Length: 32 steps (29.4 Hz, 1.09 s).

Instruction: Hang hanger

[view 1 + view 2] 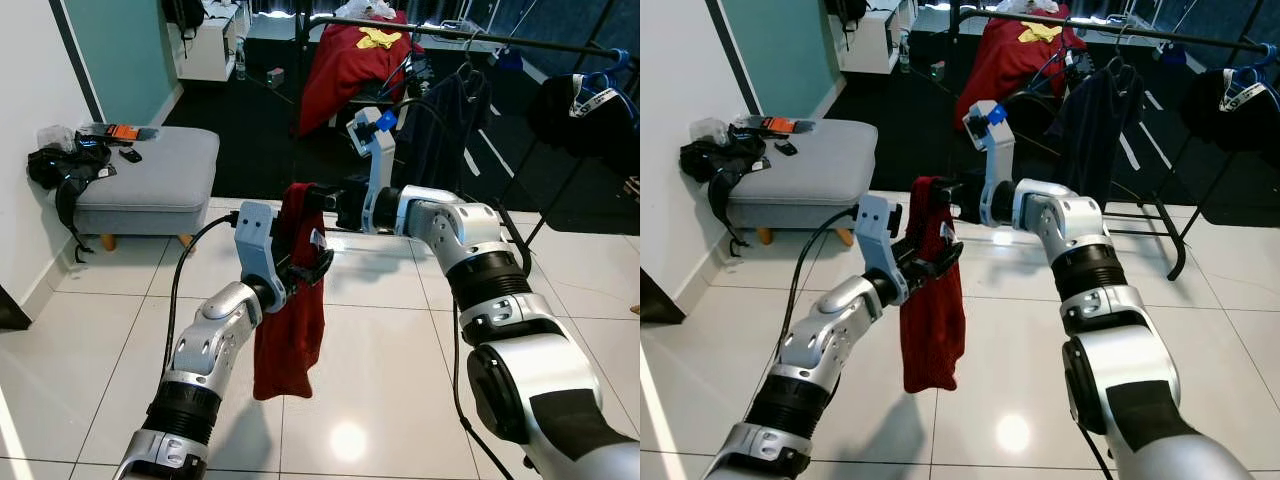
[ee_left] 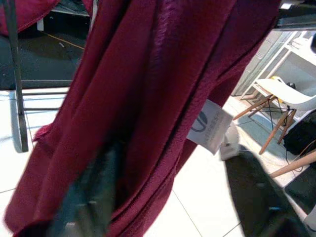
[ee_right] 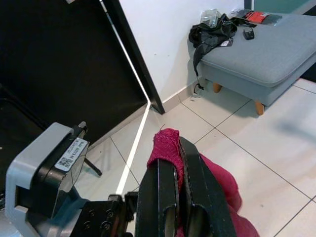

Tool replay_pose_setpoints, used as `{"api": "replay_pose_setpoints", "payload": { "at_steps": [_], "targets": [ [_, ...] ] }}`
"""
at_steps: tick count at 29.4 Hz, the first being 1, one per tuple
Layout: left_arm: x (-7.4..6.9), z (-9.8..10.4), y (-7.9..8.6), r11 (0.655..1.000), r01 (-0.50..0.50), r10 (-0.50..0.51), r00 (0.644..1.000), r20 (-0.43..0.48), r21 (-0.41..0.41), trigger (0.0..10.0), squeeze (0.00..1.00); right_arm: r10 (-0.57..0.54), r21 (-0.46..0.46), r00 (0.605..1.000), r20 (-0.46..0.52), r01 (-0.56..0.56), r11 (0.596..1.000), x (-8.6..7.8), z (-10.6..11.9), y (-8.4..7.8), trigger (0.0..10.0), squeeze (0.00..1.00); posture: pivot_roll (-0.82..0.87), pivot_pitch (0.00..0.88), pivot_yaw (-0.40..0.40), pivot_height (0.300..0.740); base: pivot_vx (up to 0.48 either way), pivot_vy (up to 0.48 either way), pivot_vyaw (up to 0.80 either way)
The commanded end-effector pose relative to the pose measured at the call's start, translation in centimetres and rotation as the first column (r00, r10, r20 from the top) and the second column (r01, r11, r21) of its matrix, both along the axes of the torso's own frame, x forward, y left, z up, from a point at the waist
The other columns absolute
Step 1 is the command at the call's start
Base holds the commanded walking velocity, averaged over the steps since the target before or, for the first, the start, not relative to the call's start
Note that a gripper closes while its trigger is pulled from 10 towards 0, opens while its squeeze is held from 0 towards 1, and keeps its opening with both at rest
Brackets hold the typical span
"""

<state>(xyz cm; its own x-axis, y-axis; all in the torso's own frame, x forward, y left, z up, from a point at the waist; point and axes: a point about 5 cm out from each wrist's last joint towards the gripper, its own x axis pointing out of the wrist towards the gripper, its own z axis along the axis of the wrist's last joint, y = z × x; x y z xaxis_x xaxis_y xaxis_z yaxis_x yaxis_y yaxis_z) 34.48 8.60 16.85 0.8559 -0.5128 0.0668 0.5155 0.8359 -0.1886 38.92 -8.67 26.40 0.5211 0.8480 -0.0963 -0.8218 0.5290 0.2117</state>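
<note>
Hanger — honestly can't see the frame itself, it's buried somewhere in the red garment [image 1: 291, 320] the right gripper has hold of, out in front of the robot over the white tiles.

Right gripper [image 3: 178, 170] is clamped narrow on the top fold of the cloth, fingers almost together with just a ridge of red knit poking out between them. Left gripper [image 1: 312, 268] sits just below and to the left of it, open around the cloth partway down; its wrist camera is right up against the fabric, with a white tag [image 2: 210, 125] showing.

The garment hangs long-axis straight down from the right gripper, limp and bunched into vertical folds — soft, matte, slightly textured weave, dark crimson.

What the next bit turns on, I'd guess: the rail [image 1: 470, 36] is ahead, up and over to the right, a thin dark bar well apart from the grippers. The right arm is nearer to it and holds the top end, so it looks like the one to carry it there. The rail already has dark clothes [image 1: 445, 120] on it, so a free gap needs picking.
</note>
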Motion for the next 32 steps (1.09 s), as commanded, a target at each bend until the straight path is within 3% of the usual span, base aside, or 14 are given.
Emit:
{"api": "replay_pose_setpoints", "payload": {
  "at_steps": [1,13,18,27,28,30,31,32],
  "targets": [
    [0.2,0.0,-0.1,1.0,-0.009,0.009,1.0,-0.003,-0.001,0.0,0.0,0.002,0.01,1.0,0.015,-0.003,1.0,-0.1,0.5,0.0,10.0,0.0,0.02,0.113,-0.076,0.74,0.0,0.0,0.0],
    [0.3,0.4,0.7,0.999,-0.02,0.021,1.0,0.014,-0.025,0.0,0.0,-0.01,0.013,1.0,0.005,0.01,1.0,0.0,0.2,-0.3,10.0,0.0,0.02,0.116,-0.076,0.74,0.0,0.0,0.0],
    [-0.7,1.0,1.5,0.995,0.094,-0.095,0.993,0.068,0.014,0.0,0.0,-0.044,0.018,0.999,-0.025,0.045,0.999,-0.2,-0.8,-1.5,10.0,0.0,0.03,0.11,-0.076,0.74,0.0,0.0,0.0],
    [-2.7,0.8,2.0,0.962,0.261,-0.266,0.962,0.066,0.08,0.0,0.0,-0.078,0.039,0.994,-0.076,0.081,0.996,-0.8,-2.7,-2.7,10.0,0.0,0.06,0.085,-0.06,0.74,0.0,0.0,0.0],
    [-3.6,0.7,2.2,0.941,0.321,-0.328,0.943,0.055,0.105,0.0,0.0,-0.085,0.042,0.992,-0.091,0.09,0.995,-1.1,-3.4,-2.9,10.0,1.0,0.07,0.07,-0.047,0.74,0.0,0.0,0.0],
    [-3.6,0.7,2.2,0.941,0.321,-0.328,0.943,0.055,0.105,0.0,0.0,-0.085,0.042,0.992,-0.091,0.09,0.995,-1.1,-3.4,-2.9,10.0,1.0,0.07,0.07,-0.047,0.74,0.0,0.0,0.0],
    [-4.4,0.6,2.4,0.915,0.381,-0.389,0.92,0.04,0.136,0.0,0.0,-0.087,0.044,0.991,-0.105,0.093,0.995,-1.4,-4.1,-3.1,10.0,1.0,0.07,0.067,-0.037,0.74,0.0,0.0,0.0],
    [-4.4,0.6,2.4,0.915,0.381,-0.389,0.92,0.04,0.136,0.0,0.0,-0.087,0.044,0.991,-0.105,0.093,0.995,-1.4,-4.1,-3.1,10.0,1.0,0.07,0.067,-0.037,0.74,0.0,0.0,0.0]
  ]
}}
